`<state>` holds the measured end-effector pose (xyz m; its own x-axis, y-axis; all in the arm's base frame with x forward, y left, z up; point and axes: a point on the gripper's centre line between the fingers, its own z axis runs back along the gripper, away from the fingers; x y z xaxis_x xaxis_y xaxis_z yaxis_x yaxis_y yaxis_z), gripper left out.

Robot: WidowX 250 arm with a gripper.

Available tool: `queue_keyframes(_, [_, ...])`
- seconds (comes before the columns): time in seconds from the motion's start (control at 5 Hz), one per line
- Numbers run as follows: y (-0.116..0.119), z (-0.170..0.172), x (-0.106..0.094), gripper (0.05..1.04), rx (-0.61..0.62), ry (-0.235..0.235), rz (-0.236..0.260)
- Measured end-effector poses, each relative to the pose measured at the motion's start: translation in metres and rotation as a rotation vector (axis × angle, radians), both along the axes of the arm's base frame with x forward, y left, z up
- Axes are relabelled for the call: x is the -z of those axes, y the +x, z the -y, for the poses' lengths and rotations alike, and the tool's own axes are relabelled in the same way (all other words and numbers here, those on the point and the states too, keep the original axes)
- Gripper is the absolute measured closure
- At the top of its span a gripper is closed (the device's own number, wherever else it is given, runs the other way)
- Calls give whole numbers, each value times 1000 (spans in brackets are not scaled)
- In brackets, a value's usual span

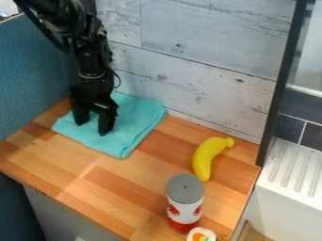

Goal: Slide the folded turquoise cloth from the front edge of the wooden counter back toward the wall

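Observation:
The black gripper (93, 126) hangs from the upper left, pointing down over the left part of a folded turquoise cloth (129, 134). Its two fingers stand apart, with cloth visible between them. The fingertips are at or just above the cloth; whether they touch it I cannot tell. The cloth lies flat at the back left of the wooden counter (104, 181), close to the wall.
A yellow toy banana (206, 157) lies at the right of the counter. In front of it a can (184, 202) with a grey lid stands upright, beside a small round sushi-like piece (201, 235). A plank wall (207, 89) bounds the back, a blue panel (31, 75) the left.

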<state>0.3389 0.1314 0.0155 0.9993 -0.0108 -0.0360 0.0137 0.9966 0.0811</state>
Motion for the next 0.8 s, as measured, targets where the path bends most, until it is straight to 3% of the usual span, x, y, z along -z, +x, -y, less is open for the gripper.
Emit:
queue_keyframes(0.2, [-14, 8, -21, 83, 25, -36, 42])
queue_keyframes(0.4, [-26, -1, -69, 83, 13, 11, 121])
queue_keyframes(0.6, [-46, 2, -106, 83, 24, 26, 110])
queue_keyframes(0.8, [-85, 10, -135, 83, -5, 39, 13])
